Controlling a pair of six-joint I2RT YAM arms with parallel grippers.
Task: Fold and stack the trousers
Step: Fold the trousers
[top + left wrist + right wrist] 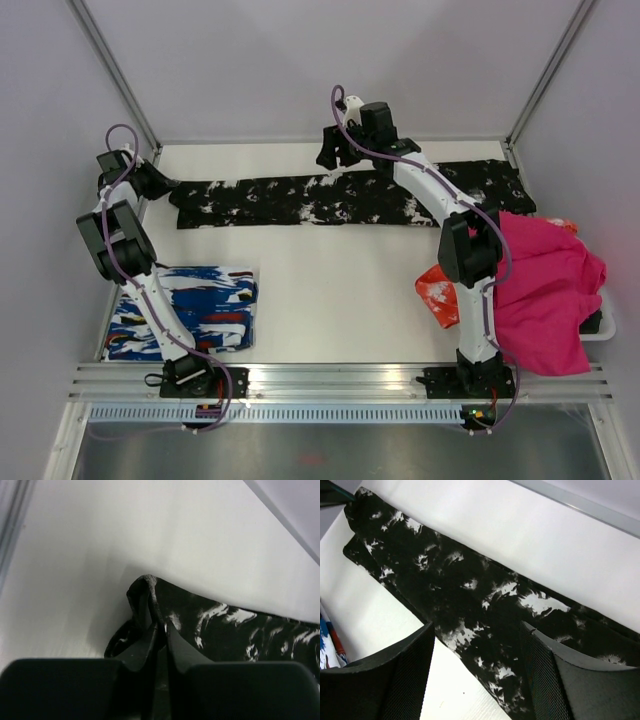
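The black trousers with white splatter print [330, 198] lie stretched flat in a long band across the far side of the table. My left gripper [165, 184] is at their left end, shut on the hem [150, 597], which stands up pinched between the fingers. My right gripper [335, 152] hovers open above the middle of the trousers [485, 610], its two fingers wide apart with nothing between them.
A folded blue-white-red streaked garment [190, 308] lies near left. A magenta cloth [545, 290] drapes over a white bin at the right, with a red-and-white cloth [438, 292] beside it. Frame posts stand at the far corners.
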